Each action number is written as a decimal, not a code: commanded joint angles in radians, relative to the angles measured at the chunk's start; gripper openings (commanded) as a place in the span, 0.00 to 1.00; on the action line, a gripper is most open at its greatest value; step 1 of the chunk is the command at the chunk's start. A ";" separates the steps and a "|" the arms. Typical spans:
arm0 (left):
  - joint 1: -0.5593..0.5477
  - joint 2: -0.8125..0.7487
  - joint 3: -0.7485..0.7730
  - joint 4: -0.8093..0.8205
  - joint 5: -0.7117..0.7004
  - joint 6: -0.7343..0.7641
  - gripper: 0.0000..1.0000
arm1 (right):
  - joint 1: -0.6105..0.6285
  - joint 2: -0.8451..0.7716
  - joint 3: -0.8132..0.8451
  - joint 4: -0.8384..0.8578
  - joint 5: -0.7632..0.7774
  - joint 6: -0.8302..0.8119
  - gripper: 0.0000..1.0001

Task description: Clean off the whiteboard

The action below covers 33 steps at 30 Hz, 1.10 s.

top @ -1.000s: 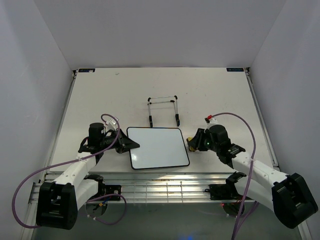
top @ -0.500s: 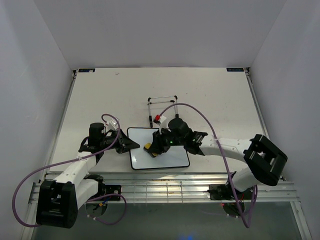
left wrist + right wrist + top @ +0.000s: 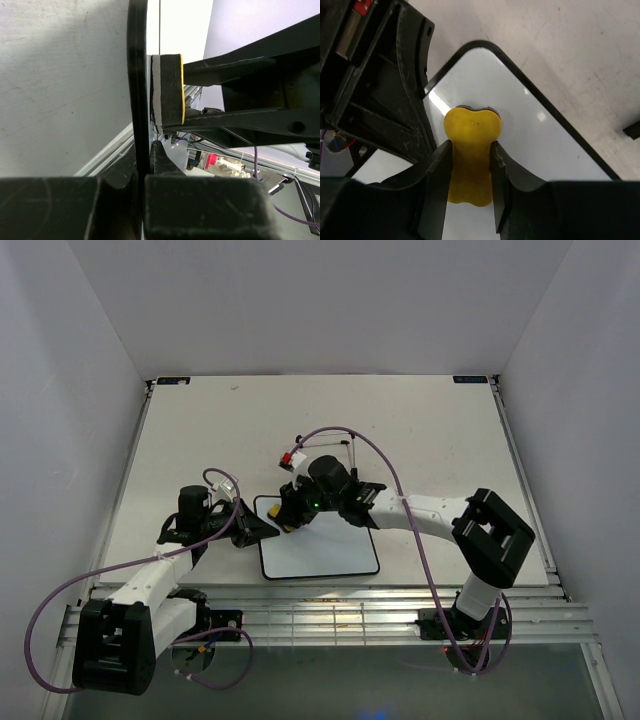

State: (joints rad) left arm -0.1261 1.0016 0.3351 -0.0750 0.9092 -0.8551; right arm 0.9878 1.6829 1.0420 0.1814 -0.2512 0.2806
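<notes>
Left arm (image 3: 150, 580) stretched low toward the whiteboard (image 3: 325, 545), left claw (image 3: 262, 530) clamped on its left edge, right arm (image 3: 425, 512) extended across its far-left corner, right claw (image 3: 469, 150) pinching the yellow eraser (image 3: 470, 127) against the whiteboard's face

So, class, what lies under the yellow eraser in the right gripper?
The yellow eraser, pinched by the right gripper, rests on the whiteboard, on its white face near a corner. The patch beneath it is covered, so marks there cannot be seen.

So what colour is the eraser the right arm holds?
The eraser is yellow; right wrist view shows it best.
</notes>
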 commanded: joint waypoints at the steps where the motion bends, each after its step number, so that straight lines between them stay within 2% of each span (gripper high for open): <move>1: -0.006 -0.004 0.005 0.060 0.039 0.054 0.00 | 0.038 0.067 0.091 -0.102 0.016 -0.081 0.27; 7: -0.007 -0.011 0.005 0.060 0.043 0.054 0.00 | 0.040 0.100 0.093 -0.092 0.047 -0.044 0.27; 11: -0.007 -0.017 0.004 0.060 0.042 0.053 0.00 | 0.006 0.058 -0.042 -0.039 0.093 0.038 0.27; 16: -0.006 -0.020 0.004 0.060 0.040 0.054 0.00 | -0.125 0.020 -0.278 0.015 0.128 0.162 0.26; 23: -0.006 -0.029 0.007 0.053 0.033 0.056 0.00 | -0.348 -0.035 -0.503 0.027 0.138 0.164 0.25; 27: -0.007 -0.031 0.008 0.050 0.031 0.057 0.00 | -0.466 -0.106 -0.565 -0.005 0.121 0.102 0.25; 29: -0.007 -0.029 0.013 0.050 0.034 0.064 0.00 | -0.531 -0.167 -0.583 -0.010 0.061 0.100 0.26; 33: -0.006 -0.035 0.031 0.024 0.036 0.079 0.00 | -0.596 -0.303 -0.547 -0.123 0.098 0.080 0.26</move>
State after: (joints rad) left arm -0.1280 0.9966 0.3233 -0.0700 0.9321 -0.8371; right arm 0.4366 1.4452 0.5060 0.2806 -0.1844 0.4156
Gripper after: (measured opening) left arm 0.111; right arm 0.391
